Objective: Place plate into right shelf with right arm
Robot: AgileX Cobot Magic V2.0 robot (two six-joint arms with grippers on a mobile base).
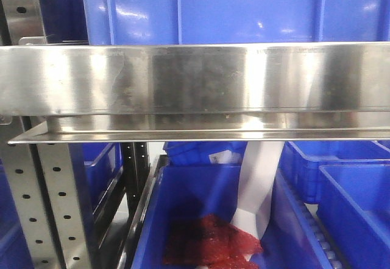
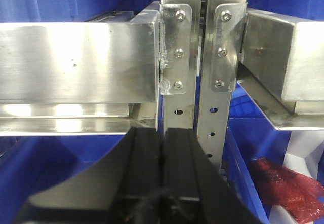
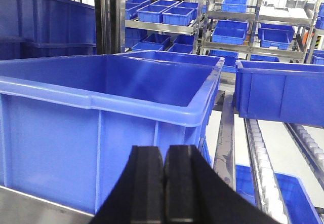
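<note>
1. Beside the right shelf [image 1: 195, 80], we see our right end effector [image 3: 164, 183] clenched, empty, facing a blue bin [image 3: 106, 112].
2. We cannot find the plate; the left end effector [image 2: 163, 168] is clenched too.

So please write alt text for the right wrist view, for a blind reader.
The right hand, black fingers shut and holding nothing, faces a large empty blue bin on a steel shelf. Behind it stand more racks with blue bins; no plate is visible.
</note>
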